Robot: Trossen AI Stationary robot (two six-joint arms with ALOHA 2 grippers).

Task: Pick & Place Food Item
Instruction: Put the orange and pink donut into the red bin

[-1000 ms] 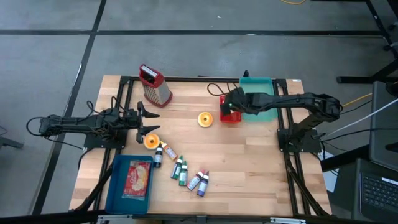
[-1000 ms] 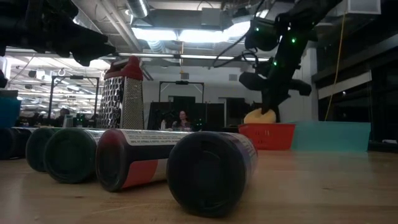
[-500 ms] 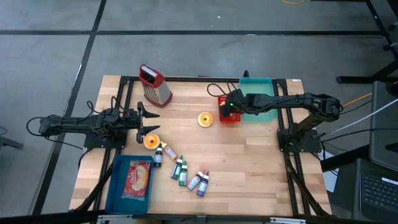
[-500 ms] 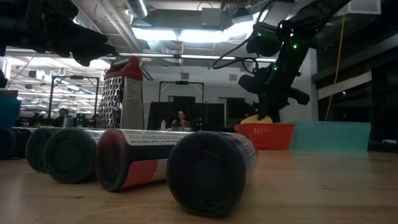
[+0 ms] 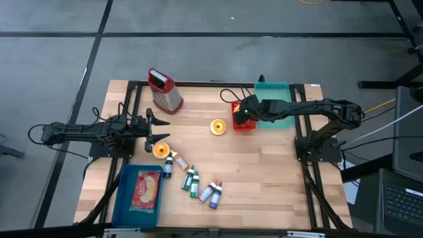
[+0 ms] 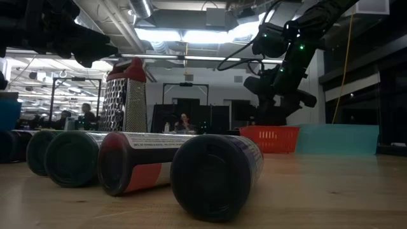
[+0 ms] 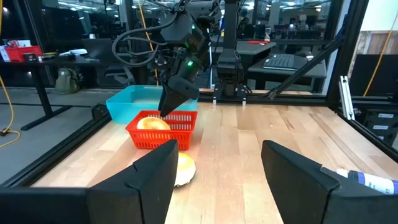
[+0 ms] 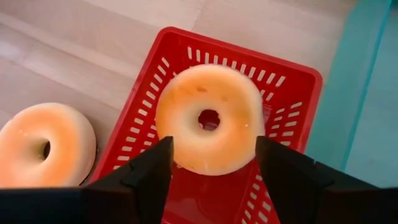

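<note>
On the table [image 5: 264,172], the red basket [image 8: 292,84] beside the teal bin [image 5: 281,99] holds 1 donut [image 8: 208,118]. Above it, the right gripper [image 8: 211,165] stands spread, holding nothing; best lift straight up. 1 more donut [image 5: 218,127] waits nearby.

On my wooden worktop [image 5: 264,165] I see a grater [image 5: 164,91], a red basket [image 5: 242,118], a teal tray [image 5: 274,106], three doughnuts [image 5: 218,127], small bottles [image 5: 195,184] and a blue tray [image 5: 139,195].
</note>
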